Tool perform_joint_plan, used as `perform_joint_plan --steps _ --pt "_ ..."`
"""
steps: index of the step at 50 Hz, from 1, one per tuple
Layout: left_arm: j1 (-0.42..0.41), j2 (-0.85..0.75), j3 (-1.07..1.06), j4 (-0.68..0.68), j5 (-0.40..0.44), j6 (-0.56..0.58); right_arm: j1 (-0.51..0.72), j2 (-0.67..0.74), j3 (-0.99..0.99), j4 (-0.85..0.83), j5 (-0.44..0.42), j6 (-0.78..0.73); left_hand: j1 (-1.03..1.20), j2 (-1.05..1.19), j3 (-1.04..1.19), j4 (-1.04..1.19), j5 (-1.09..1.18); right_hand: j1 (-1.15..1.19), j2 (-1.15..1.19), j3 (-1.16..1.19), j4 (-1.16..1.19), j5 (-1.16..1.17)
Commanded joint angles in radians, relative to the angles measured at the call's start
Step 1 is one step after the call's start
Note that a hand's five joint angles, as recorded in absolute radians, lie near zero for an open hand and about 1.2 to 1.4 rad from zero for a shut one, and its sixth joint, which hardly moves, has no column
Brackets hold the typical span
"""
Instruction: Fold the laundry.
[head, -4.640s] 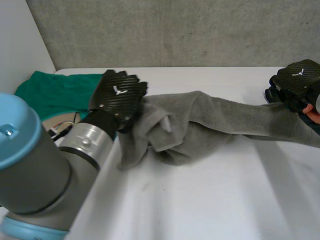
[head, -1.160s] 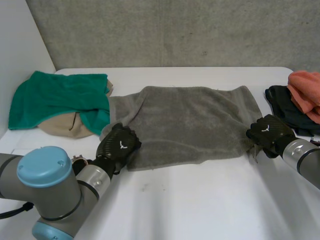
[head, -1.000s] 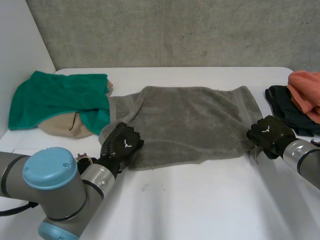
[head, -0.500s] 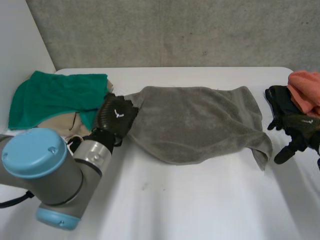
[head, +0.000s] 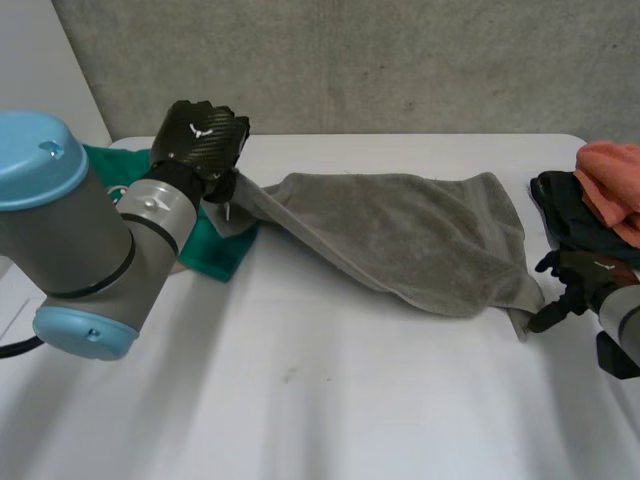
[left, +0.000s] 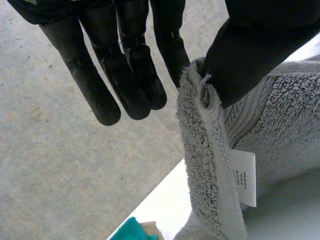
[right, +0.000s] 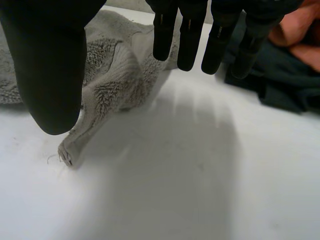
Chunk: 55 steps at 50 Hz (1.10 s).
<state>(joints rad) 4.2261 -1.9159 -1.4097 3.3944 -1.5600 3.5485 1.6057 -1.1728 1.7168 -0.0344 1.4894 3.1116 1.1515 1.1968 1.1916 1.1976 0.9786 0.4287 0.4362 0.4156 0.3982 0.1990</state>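
A grey towel (head: 400, 235) lies spread across the middle of the white table (head: 350, 400). My left hand (head: 205, 135) is raised above the table's back left and is shut on the towel's left corner, so that edge hangs slanting down from it. In the left wrist view the thumb (left: 260, 45) pinches the corner (left: 200, 100) against a finger, and a white label (left: 243, 177) hangs below. My right hand (head: 572, 278) hovers open just right of the towel's near right corner (right: 70, 152), which lies loose on the table under its straight fingers (right: 190, 30).
A green cloth (head: 215, 250) lies at the back left, mostly behind my left arm. An orange cloth (head: 610, 175) rests on a dark cloth (head: 570, 220) at the right edge, close behind my right hand. A grey wall stands behind the table.
My left hand has moved the towel's near left corner toward the back left. My right hand has let go of the near right corner and come down beside it.
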Motion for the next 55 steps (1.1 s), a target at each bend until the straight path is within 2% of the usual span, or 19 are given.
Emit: perform_joint_plan --steps 1,6,8,11,13,16,19,20,22,23,25,27,31,37,42,48,54,55 --pt "0.002 -0.002 0.018 -0.001 -0.002 0.0 0.04 0.087 -0.066 0.014 0.008 0.073 0.245 0.199 0.205 0.199 0.243 -0.012 -0.019 0.001 0.018 0.043" --pt "0.0 -0.002 0.017 -0.003 -0.002 0.0 0.049 0.119 -0.095 0.005 0.003 0.087 0.245 0.199 0.205 0.199 0.243 0.035 0.027 0.048 0.065 0.09" --pt "0.002 0.0 0.017 -0.003 -0.002 0.0 0.053 0.139 -0.109 0.005 0.006 0.088 0.245 0.199 0.205 0.199 0.243 0.122 0.115 0.136 0.153 0.178" --pt "0.008 0.005 0.018 -0.004 -0.003 -0.002 0.054 0.157 -0.126 0.001 0.008 0.09 0.245 0.199 0.205 0.199 0.243 0.483 0.475 0.496 0.513 0.538" --pt "0.012 0.018 0.02 -0.004 -0.015 -0.002 0.054 0.159 -0.14 -0.016 0.02 0.09 0.245 0.199 0.205 0.199 0.243 0.965 0.958 0.978 0.996 1.02" --pt "0.014 0.041 0.018 -0.007 -0.041 -0.002 0.049 0.137 -0.144 -0.048 0.052 0.067 0.245 0.199 0.205 0.199 0.243 0.968 0.96 0.981 0.998 1.023" --pt "0.02 0.087 0.005 -0.026 -0.083 -0.002 0.051 0.066 -0.135 -0.078 0.043 0.018 0.245 0.199 0.205 0.199 0.243 0.968 0.96 0.981 0.998 1.023" --pt "0.031 0.119 -0.006 -0.045 -0.097 -0.002 0.045 -0.027 -0.131 -0.078 0.028 -0.054 0.245 0.199 0.205 0.199 0.243 0.968 0.96 0.981 0.998 1.023" --pt "0.046 0.152 -0.028 -0.073 -0.101 0.0 0.043 -0.108 -0.123 -0.055 0.003 -0.149 0.245 0.199 0.205 0.199 0.243 0.968 0.96 0.981 0.998 1.023" --pt "0.055 0.168 -0.038 -0.092 -0.101 0.001 0.042 -0.192 -0.115 -0.004 -0.032 -0.297 0.245 0.199 0.205 0.199 0.243 0.968 0.96 0.981 0.998 1.023" --pt "0.086 0.219 -0.071 -0.157 -0.1 0.006 0.034 -0.243 -0.117 0.042 -0.055 -0.436 0.245 0.199 0.205 0.199 0.243 0.968 0.96 0.981 0.998 1.023" --pt "0.1 0.253 -0.092 -0.213 -0.097 0.007 -0.001 -0.301 -0.118 0.12 -0.072 -0.654 0.245 0.199 0.205 0.199 0.243 0.968 0.96 0.981 0.998 1.023" --pt "0.115 0.326 -0.143 -0.34 -0.092 0.01 -0.041 -0.381 -0.132 0.218 -0.074 -0.9 0.245 0.199 0.205 0.199 0.243 0.968 0.96 0.981 0.998 1.023" --pt "0.112 0.442 -0.248 -0.438 -0.078 0.015 -0.044 -0.475 -0.149 0.289 -0.07 -0.959 0.245 0.199 0.205 0.199 0.243 0.968 0.96 0.981 0.998 1.023" --pt "0.112 0.439 -0.321 -0.432 -0.034 0.036 -0.053 -0.45 -0.14 0.393 -0.087 -0.979 0.245 0.199 0.205 0.199 0.243 0.968 0.96 0.981 0.998 1.023" --pt "0.115 0.213 -0.324 -0.348 -0.025 0.113 -0.041 -0.194 -0.187 0.415 -0.064 -1.091 0.245 0.199 0.205 0.199 0.243 0.968 0.96 0.981 0.998 1.023" --pt "0.106 0.031 -0.175 -0.268 -0.032 0.196 0.008 -0.027 -0.354 0.38 0.014 -1.13 0.245 0.199 0.205 0.199 0.243 0.968 0.96 0.981 0.998 1.023" --pt "0.107 -0.007 -0.101 -0.254 -0.04 0.211 0.022 -0.012 -0.38 0.364 0.023 -1.13 0.245 0.199 0.205 0.199 0.243 0.968 0.96 0.981 0.998 1.023"
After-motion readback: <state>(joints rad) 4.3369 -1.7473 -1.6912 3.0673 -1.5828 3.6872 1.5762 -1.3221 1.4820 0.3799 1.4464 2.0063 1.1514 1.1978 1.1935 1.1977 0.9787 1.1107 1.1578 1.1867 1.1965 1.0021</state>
